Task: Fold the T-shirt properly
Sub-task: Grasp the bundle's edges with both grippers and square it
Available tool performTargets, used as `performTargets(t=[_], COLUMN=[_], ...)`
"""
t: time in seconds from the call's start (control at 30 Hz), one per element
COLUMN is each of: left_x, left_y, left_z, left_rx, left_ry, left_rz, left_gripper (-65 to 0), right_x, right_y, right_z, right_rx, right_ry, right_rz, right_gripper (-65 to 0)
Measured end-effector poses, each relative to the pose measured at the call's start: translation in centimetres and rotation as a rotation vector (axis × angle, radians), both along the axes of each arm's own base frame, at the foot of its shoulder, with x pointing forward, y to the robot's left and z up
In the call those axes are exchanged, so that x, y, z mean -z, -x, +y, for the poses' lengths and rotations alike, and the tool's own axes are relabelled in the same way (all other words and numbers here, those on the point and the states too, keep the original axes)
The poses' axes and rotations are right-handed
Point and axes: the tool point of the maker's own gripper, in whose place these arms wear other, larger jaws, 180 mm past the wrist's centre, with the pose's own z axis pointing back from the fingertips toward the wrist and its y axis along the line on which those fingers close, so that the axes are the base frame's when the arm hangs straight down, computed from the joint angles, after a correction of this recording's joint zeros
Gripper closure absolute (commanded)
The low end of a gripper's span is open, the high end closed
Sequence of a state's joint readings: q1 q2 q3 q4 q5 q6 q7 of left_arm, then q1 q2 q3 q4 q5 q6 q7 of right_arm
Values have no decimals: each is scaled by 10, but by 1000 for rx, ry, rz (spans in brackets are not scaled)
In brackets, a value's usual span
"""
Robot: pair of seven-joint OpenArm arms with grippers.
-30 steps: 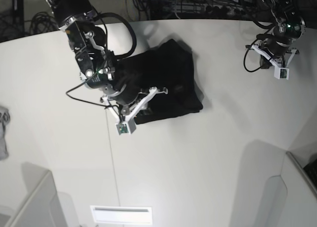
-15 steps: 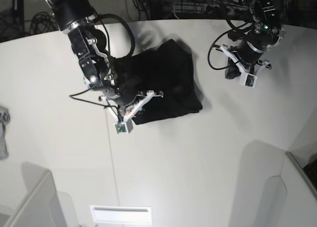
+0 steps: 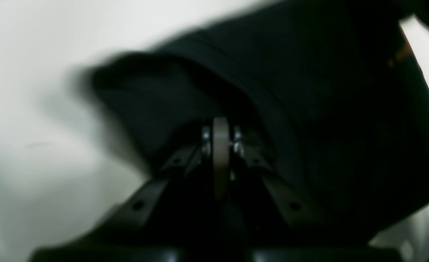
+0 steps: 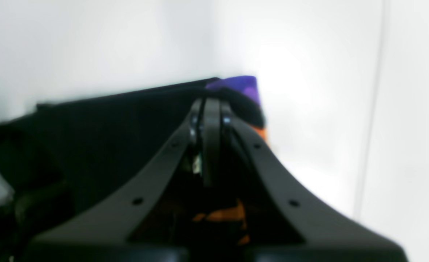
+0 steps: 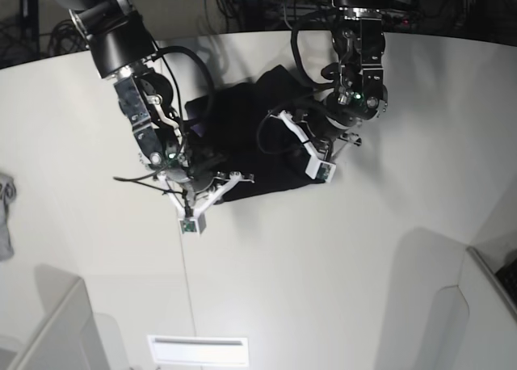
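R gripper [image 4: 211,109] jaws together, empty above black T-shirt [image 5: 266,136] edge w/ purple/orange print just past tips, prob to drag that layer over for a fold; L gripper [image 3: 220,134] jaws together too, cloth by tips, grip on it not clear; shirt lies btw both arms on white table [image 5: 339,257]; grey cloth [image 5: 5,216] well off to side.

The base view looked steeply down from high above onto the white worktop [image 5: 339,249], wide enough to take in both arms. Each wrist view rode low behind its own fingers [image 3: 220,145] [image 4: 211,120], facing forward along them, very near and blurred. All three views shared the black T-shirt [image 5: 266,136] [image 3: 327,120] [image 4: 101,134].
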State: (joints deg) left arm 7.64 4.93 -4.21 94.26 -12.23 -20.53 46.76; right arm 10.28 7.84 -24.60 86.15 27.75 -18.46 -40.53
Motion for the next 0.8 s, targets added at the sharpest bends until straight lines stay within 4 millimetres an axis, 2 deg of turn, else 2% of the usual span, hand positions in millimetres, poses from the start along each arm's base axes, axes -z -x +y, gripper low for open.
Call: performTargets(t=[0.07,0.17,0.27,0.33,0.43,0.5,0.53,0.6,0.67,0.8], left_x=[10,6,-7,-28,-71,-90,-90,-80,-79,-84], left_y=[4,1,-1,-7,-20,-21,-19,-11,-5,-1], left_z=[7,11,15,30,64,74,80,90,95,82], left_rx=[-4,-21,-34,-74,-159,-168,-182,-191,-201,-207], left_ry=[-8,-4,-17,-20,-74,-99,-108,-110,-52,174], left_rz=[17,-7,-39,-103,-229,-259,-242,-166,-134,-106], left_gripper=[0,0,0,0,0,0,0,0,0,0], right_x=[7,19,15,-9,-61,-78,-82,-76,-63,-62], right_y=[-1,-3,-6,-3,7,15,18,34,43,38], right_z=[-3,-10,-8,-3,14,11,10,3,-11,-25], right_rx=[5,17,10,-3,-87,-101,-101,-105,-72,-31], right_ry=[6,28,34,14,-53,-48,-48,-53,-36,-29], right_rz=[16,50,35,-28,-136,-150,-160,-122,-85,-117], right_gripper=[0,0,0,0,0,0,0,0,0,0])
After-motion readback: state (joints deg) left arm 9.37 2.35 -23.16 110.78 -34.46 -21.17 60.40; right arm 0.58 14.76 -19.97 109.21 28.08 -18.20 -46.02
